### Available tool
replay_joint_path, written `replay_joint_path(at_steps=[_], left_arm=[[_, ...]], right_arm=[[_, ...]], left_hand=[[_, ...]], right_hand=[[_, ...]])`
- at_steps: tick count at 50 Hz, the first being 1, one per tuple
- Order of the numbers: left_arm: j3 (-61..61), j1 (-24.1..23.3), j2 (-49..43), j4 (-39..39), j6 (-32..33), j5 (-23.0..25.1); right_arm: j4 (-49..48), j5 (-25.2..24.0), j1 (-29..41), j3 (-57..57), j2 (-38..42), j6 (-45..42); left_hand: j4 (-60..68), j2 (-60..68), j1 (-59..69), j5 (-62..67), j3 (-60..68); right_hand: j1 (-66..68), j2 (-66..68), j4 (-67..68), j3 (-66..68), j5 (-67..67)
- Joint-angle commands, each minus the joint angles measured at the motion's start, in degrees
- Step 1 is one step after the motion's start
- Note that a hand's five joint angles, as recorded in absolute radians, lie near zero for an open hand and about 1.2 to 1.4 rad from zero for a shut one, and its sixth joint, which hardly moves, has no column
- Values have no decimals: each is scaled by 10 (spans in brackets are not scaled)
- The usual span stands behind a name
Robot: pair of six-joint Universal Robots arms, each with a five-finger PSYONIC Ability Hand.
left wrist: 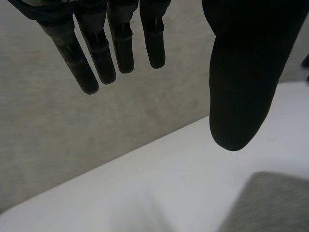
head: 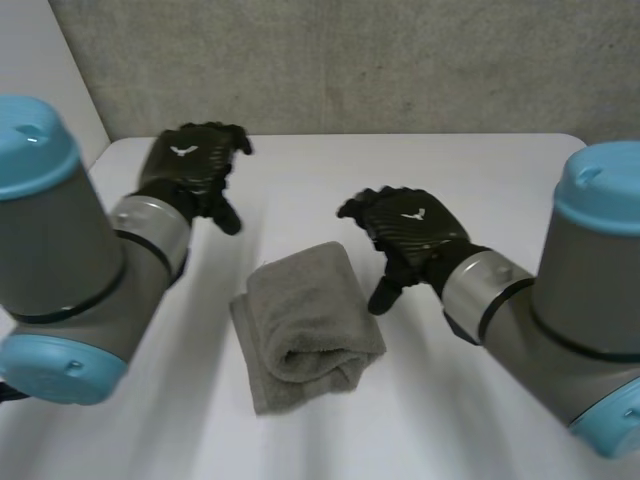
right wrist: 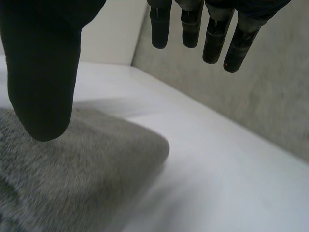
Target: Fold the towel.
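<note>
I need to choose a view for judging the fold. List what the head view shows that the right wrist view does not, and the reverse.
Head view adds: the whole towel folded into a thick bundle, the left hand open off to its side, and both arms. Right wrist view adds: the palm side of the right hand, its straight fingers and thumb holding nothing, by the towel's rounded corner. Shared: the towel, the right hand, the white table and the grey wall.
</note>
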Motion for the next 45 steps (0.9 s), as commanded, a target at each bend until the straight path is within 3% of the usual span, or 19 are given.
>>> replay_joint_path(at_steps=[1, 6, 16, 25, 38, 45], left_arm=[[32, -58, -73, -26, -45, -1], [29, -71, -131, -42, -49, -6], [-1, -62, -175, -43, -41, -67], [-66, -31, -172, -41, -35, -68], [-70, -35, -140, -37, -21, -68], [-29, -33, -46, -39, 15, -68]], right_arm=[[43, -32, -53, -6, 2, 29], [43, -47, -65, -21, 14, 29], [43, -94, -35, -107, 163, 20], [46, -75, 14, -183, 260, -28], [47, -10, 15, -201, 261, -132], [43, 18, 7, -207, 160, -129]], left_hand=[[31, 30, 28, 31, 28], [27, 26, 24, 28, 25], [-13, -14, -16, -12, -15], [-17, -17, -20, -16, -19], [-20, -21, -23, -19, -22], [-23, -24, -26, -22, -25]], right_hand=[[-16, -28, -30, -20, -33], [-16, -28, -30, -20, -33], [-16, -28, -30, -20, -33], [-16, -28, -30, -20, -33], [-16, -28, -30, -20, -33], [-16, -28, -30, -20, -33]])
